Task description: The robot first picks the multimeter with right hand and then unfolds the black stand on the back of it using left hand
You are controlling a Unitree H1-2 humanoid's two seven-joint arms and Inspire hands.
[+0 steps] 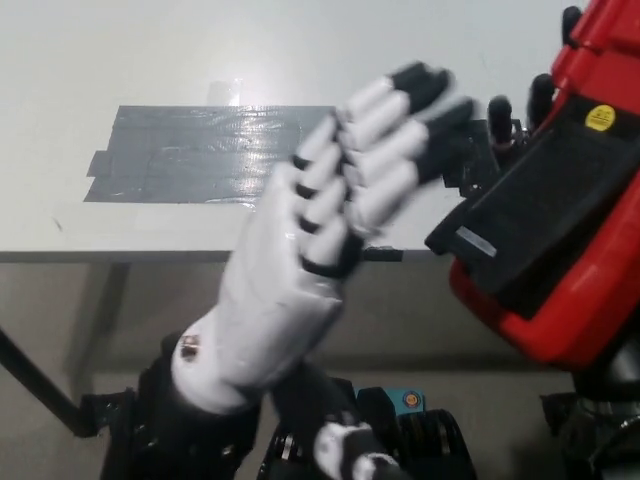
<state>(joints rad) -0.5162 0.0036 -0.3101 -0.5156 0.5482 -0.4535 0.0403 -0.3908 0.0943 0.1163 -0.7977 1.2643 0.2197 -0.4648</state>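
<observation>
Multimeter [560, 230] up off the table [150, 50], held at the right of the view with its back turned toward the camera — red casing round a black stand [530, 215] that lies flat, still folded, a small white label near its lower corner. Held so, presumably, to offer the stand to the other hand. Right hand [515, 115] mostly hidden behind the casing; only dark fingertips showing over its top edge, wrapped round the body and gripping it.

Left hand [340, 230] raised in mid-view, palm side away, fingers [385, 125] straight and pressed side by side, holding nothing. Tips close to the stand's upper left edge but apart from it, as far as can be told; some motion blur on the tips. Pose reads as an approach to hook or push the stand's free edge, not yet a grasp.

On the table, a wide patch of grey tape [200, 150] and a smaller dark square [470, 160] partly behind the fingers — likely markers for where things are set down.

Judged stage: pick done, unfolding not begun. Next move needs a fingertip under the stand's edge without knocking the meter in the right hand's hold.
</observation>
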